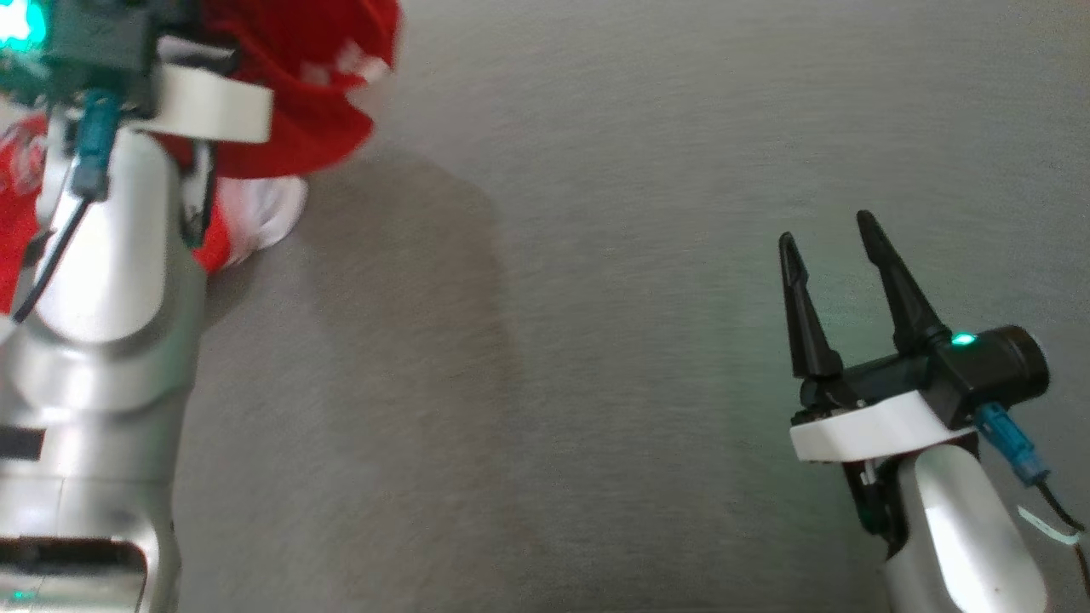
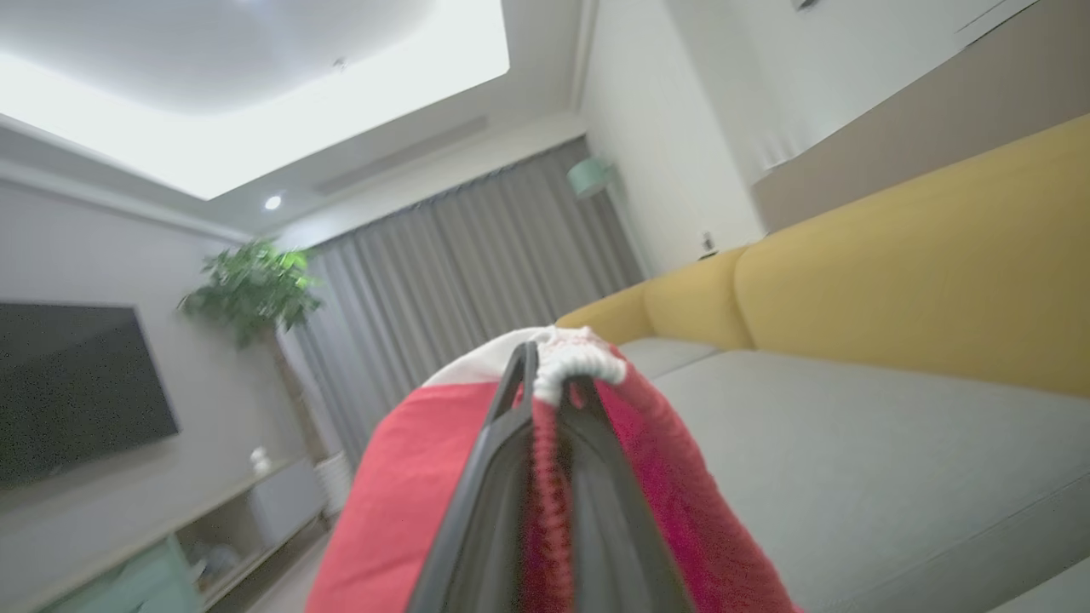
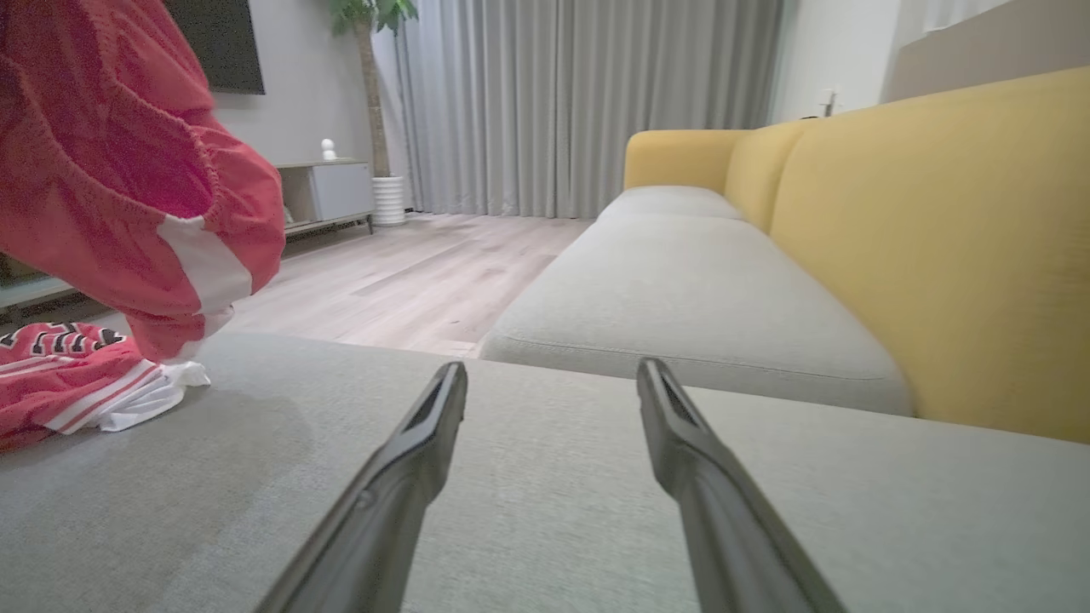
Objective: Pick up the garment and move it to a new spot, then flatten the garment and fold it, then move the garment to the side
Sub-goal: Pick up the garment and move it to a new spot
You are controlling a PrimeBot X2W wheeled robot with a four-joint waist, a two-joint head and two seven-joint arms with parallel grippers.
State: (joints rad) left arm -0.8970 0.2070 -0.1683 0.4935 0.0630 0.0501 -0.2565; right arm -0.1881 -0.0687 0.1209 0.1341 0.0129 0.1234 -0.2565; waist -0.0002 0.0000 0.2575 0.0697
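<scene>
Finds the left gripper clamped shut on a white-edged fold of the garment, with red cloth draped down both sides of the closed fingers at the lower centre of the left wrist view.

Places the garment at the upper left of the head view, beside and partly behind the left forearm. Notes, in the right wrist view, the garment hanging at the upper left, its lower end clear of another garment bunched on the grey cushion at the lower left. Judges the long axis to run roughly top to bottom there, from the grip down to the free lower end.

Records the right gripper at the lower right of the head view, jaws spread wide, holding nothing, well apart from the cloth. Shows its fingers low over bare cushion.

Judges the left arm alone placed for the carry. Expects no further lift to be needed before a sideways shift toward frame centre, as the trailing end hangs clear.
</scene>
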